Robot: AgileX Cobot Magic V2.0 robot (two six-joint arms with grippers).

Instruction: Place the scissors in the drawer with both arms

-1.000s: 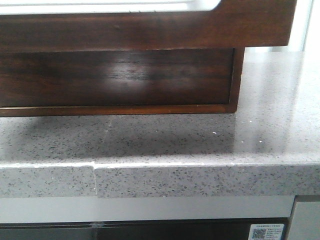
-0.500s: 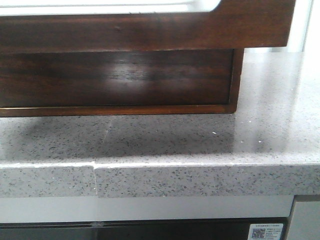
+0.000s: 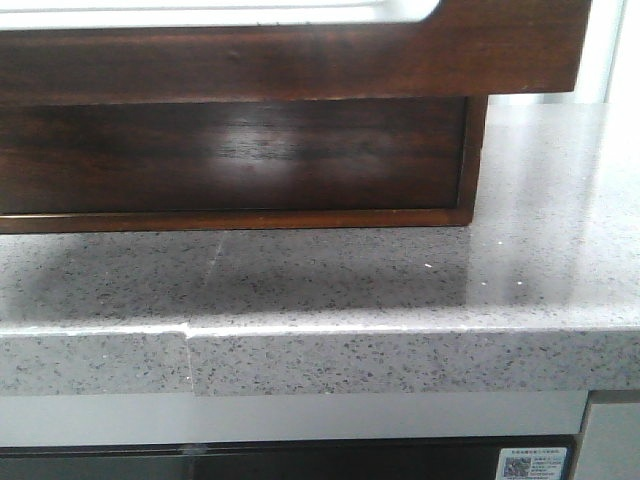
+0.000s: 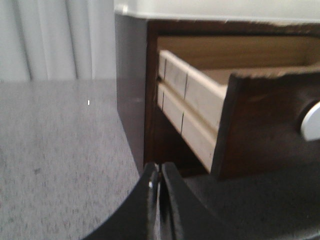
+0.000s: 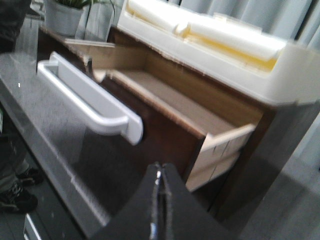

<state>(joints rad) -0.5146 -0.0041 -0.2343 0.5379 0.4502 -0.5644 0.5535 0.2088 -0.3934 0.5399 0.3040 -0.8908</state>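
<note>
The left gripper (image 4: 159, 172) has two smooth black tapered fingers pressed tip to tip with only a hairline seam between them and nothing caught there. The right gripper (image 5: 158, 172) shows the same pair of glossy black fingers, likewise closed together on nothing. Just beyond both sets of fingertips stands the one drawer (image 5: 150, 135), pulled well out of its cabinet (image 4: 131, 100): its front is glossy dark reddish-brown wood, its side wall pale bare wood with a long groove, its floor pale and flat. A single white rounded bar handle (image 5: 90, 102) runs along the drawer front. The cabinet frame is dark glossy wood, and a white plastic tray (image 5: 220, 47) with yellowish contents lies on top of it. Everything rests on one grey speckled stone counter (image 3: 540, 250) with a thick square edge and a thin vertical joint. The scissors appear in none of the three views.
</note>
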